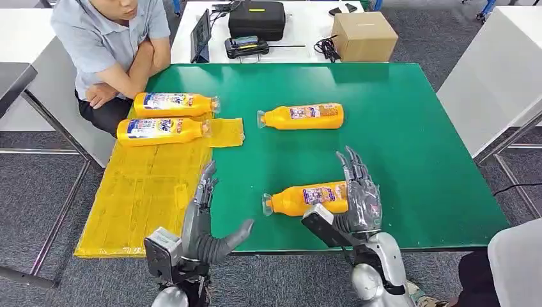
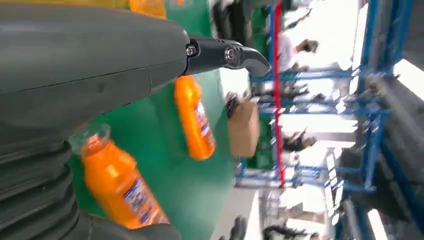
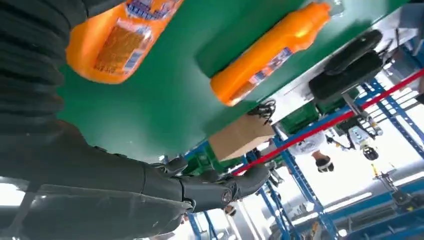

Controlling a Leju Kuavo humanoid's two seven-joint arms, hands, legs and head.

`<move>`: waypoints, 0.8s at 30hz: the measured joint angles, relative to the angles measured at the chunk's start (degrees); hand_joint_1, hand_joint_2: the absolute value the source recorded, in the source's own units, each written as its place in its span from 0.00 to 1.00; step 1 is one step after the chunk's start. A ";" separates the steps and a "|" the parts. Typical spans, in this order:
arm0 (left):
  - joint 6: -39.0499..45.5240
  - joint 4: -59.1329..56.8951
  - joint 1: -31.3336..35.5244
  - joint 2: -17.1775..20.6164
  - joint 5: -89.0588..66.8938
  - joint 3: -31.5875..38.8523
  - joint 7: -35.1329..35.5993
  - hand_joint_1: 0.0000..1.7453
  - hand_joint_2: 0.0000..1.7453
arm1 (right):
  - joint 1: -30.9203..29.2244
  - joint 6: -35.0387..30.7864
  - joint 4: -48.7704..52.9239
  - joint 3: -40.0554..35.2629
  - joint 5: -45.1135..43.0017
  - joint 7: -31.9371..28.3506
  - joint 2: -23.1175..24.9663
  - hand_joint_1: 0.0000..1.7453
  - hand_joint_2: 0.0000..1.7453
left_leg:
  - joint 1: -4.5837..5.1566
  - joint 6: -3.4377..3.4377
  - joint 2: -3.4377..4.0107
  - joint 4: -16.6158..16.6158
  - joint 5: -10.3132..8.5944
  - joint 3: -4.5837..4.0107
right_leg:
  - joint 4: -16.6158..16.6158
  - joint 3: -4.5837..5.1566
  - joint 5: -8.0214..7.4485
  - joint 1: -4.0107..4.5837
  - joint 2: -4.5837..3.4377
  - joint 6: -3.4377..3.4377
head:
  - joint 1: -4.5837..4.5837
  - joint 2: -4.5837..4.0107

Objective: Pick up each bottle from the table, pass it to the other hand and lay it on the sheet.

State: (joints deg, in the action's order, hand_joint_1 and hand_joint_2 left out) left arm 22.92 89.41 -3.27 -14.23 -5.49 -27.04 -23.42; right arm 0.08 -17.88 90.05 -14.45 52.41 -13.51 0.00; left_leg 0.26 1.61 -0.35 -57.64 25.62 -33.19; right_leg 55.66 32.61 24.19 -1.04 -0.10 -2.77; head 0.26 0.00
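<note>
Two orange bottles lie on the green table: a far one and a near one, caps pointing left. My right hand stands open at the near bottle's base end, fingers stretched out and not wrapped round it. The right wrist view shows that bottle close by the wrist, with the fingers apart from it. My left hand is open at the sheet's right edge, thumb out, holding nothing. Two more bottles lie on the yellow sheet.
A person sits at the table's far left corner with arms folded, close to the sheet's far end. Behind on a white table stand a cardboard box, a black case and a tablet.
</note>
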 measured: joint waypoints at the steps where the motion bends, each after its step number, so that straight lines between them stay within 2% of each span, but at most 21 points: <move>1: 1.28 0.53 -0.16 -0.02 0.02 0.20 -1.04 0.00 1.00 | -0.10 -0.05 0.40 0.18 0.00 0.02 -0.11 0.00 1.00 | 0.00 0.00 0.00 0.00 0.00 0.00 | 0.00 0.01 0.00 0.00 0.00 0.00 | -0.02 0.00; 8: 2.72 2.19 -1.22 -0.04 0.26 1.23 -2.13 0.00 1.00 | -0.49 -0.46 1.71 0.42 -0.20 -0.22 -0.42 0.00 1.00 | -0.01 0.00 0.00 0.00 0.00 0.01 | 0.00 0.03 0.00 0.01 0.00 0.00 | 0.00 0.00; 12: 6.17 2.65 -1.54 -0.22 5.50 1.82 -5.19 0.00 1.00 | -0.47 -6.55 2.63 0.88 -2.58 -3.70 -0.22 0.00 1.00 | -0.01 0.00 0.00 0.00 0.00 0.01 | 0.00 0.03 0.00 0.01 0.00 0.00 | -0.02 0.00; 14: 7.37 2.84 -1.62 -0.24 7.84 2.23 -5.71 0.00 1.00 | -0.37 -7.54 2.67 0.97 -1.73 -3.09 -0.39 0.00 1.00 | -0.01 0.00 0.00 0.00 0.00 0.01 | 0.00 0.03 0.00 0.00 0.00 0.00 | -0.02 0.00; 18: 8.40 3.04 -1.82 -0.20 11.70 2.60 -5.87 0.00 1.00 | -0.14 -4.63 0.98 0.83 -0.26 -0.06 -2.80 0.00 1.00 | 0.01 0.00 -0.01 0.00 0.00 -0.01 | 0.00 0.02 0.00 -0.01 0.00 0.00 | -0.02 0.00; 24: 7.22 3.04 -1.82 -0.04 13.99 2.32 -4.07 0.00 1.00 | -1.05 2.62 -2.56 0.02 -2.73 1.29 -6.34 0.00 1.00 | 0.03 0.01 -0.10 -0.01 -0.01 -0.03 | 0.00 0.03 0.00 -0.06 0.05 -0.01 | -0.02 0.00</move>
State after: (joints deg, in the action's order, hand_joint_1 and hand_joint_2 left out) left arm 30.14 92.45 -5.09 -14.27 8.50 -24.72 -27.49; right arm -0.98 -15.25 87.49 -14.43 49.68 -12.22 -6.34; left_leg 0.29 1.62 -0.45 -57.65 25.62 -33.23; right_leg 55.65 32.64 24.18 -1.10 -0.06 -2.78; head 0.24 0.00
